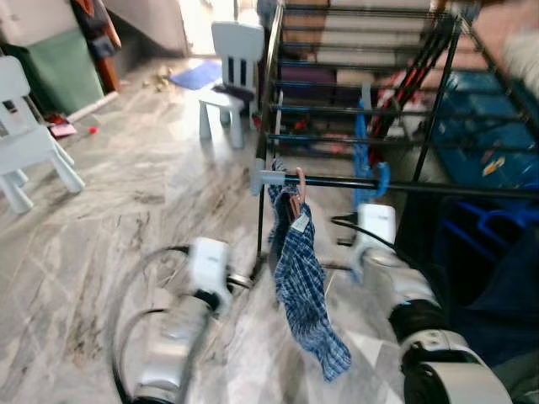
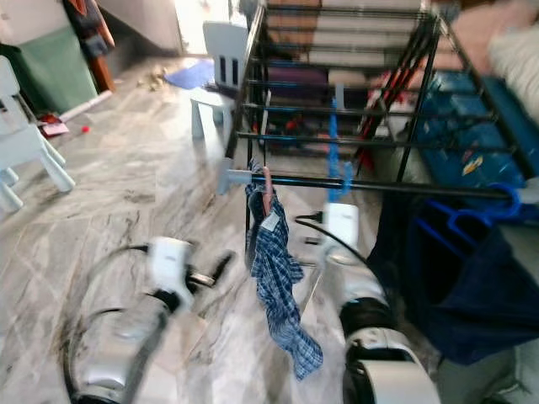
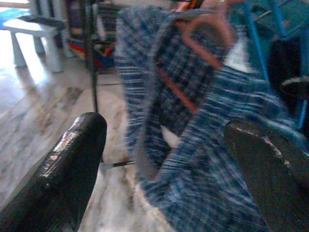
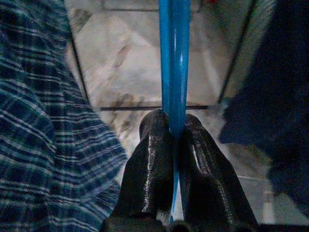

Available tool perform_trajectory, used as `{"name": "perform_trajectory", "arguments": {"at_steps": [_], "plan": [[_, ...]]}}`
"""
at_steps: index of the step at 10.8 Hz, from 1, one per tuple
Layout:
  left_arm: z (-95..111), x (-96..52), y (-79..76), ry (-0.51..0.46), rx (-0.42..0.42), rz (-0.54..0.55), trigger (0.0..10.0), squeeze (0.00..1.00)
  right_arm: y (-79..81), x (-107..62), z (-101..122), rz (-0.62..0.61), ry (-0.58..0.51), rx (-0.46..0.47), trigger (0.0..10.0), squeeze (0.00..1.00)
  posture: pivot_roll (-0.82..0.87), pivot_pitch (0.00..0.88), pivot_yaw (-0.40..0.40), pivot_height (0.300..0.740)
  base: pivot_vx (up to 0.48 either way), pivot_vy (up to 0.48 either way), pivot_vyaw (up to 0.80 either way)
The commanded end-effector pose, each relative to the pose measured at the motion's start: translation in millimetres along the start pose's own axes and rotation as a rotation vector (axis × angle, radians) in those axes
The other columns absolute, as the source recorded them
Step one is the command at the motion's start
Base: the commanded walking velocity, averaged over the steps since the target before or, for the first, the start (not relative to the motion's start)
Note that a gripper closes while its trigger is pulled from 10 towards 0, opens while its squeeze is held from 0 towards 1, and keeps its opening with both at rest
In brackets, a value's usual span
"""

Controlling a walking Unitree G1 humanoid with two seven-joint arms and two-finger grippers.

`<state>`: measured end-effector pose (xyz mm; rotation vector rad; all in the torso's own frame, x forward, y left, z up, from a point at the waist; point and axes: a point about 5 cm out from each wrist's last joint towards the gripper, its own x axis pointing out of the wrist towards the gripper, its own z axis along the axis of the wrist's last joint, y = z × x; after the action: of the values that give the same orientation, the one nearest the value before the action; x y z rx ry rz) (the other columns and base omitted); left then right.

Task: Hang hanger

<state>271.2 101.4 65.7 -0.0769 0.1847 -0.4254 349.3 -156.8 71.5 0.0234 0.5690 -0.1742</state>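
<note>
A blue hanger (image 1: 364, 147) hangs by the front rail (image 1: 455, 187) of a black drying rack. My right gripper (image 4: 175, 130) is shut on the blue hanger's thin bar (image 4: 174, 58), just below that rail. Left of it, a blue plaid shirt (image 1: 303, 286) droops from a pink hanger (image 1: 299, 181) hooked on the same rail. My left gripper (image 3: 164, 128) is open, low and to the left of the shirt, its two fingers pointing at the plaid cloth (image 3: 203, 159) without touching it.
A dark blue garment (image 1: 497, 278) on another blue hanger (image 1: 493, 220) hangs from the rail's right end. Two white child chairs (image 1: 229, 63) (image 1: 25, 139) stand on the marble floor at the back and far left. Blue things (image 1: 488, 126) lie under the rack.
</note>
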Motion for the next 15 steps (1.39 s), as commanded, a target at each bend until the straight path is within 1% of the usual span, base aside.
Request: {"name": "perform_trajectory", "arguments": {"at_steps": [1,3,4,9,11,12,13,15], "plan": [[-0.2,-2.2,1.6,0.007,0.003,-0.008,10.0,0.00,-5.3,-1.9,8.6,-0.043,-0.045,0.020,10.0,0.00,-0.05,0.037,-0.006,0.740,0.000,0.000,0.00],[1.0,-1.4,-0.7,0.002,0.002,-0.033,10.0,0.00,-16.4,-2.3,10.5,-0.113,-0.050,0.049,10.0,0.00,-0.05,0.036,-0.002,0.740,0.000,0.000,0.00],[1.5,-1.2,-0.9,0.001,0.002,-0.037,10.0,0.00,-20.1,-2.4,8.4,-0.128,-0.039,0.076,10.0,0.00,-0.05,0.036,-0.002,0.740,0.000,0.000,0.00],[1.8,-1.1,0.2,0.010,0.014,-0.050,10.0,0.00,-12.5,-1.7,-7.1,-0.066,0.064,0.149,10.0,0.00,-0.05,0.035,0.005,0.740,0.000,0.000,0.00],[1.2,-1.8,1.3,0.016,0.019,-0.050,10.0,0.00,-10.7,-5.2,-11.4,-0.059,0.051,0.109,10.0,0.00,-0.05,0.037,0.011,0.740,0.000,0.000,0.00],[0.8,-2.0,1.6,0.021,0.025,-0.053,10.0,0.00,-4.4,-8.6,-18.8,-0.029,0.074,0.101,10.0,0.00,-0.05,0.038,0.017,0.740,0.000,0.000,0.00],[0.3,-2.0,1.5,0.029,0.032,-0.055,10.0,0.00,-1.7,-9.5,-22.7,0.002,0.106,0.107,10.0,0.00,-0.05,0.039,0.022,0.740,0.000,0.000,0.00],[-0.3,-2.2,2.6,0.038,0.040,-0.056,10.0,0.00,-8.7,-8.6,-20.6,0.002,0.115,0.102,10.0,0.00,-0.06,0.038,0.031,0.740,0.000,0.000,0.00]]}}
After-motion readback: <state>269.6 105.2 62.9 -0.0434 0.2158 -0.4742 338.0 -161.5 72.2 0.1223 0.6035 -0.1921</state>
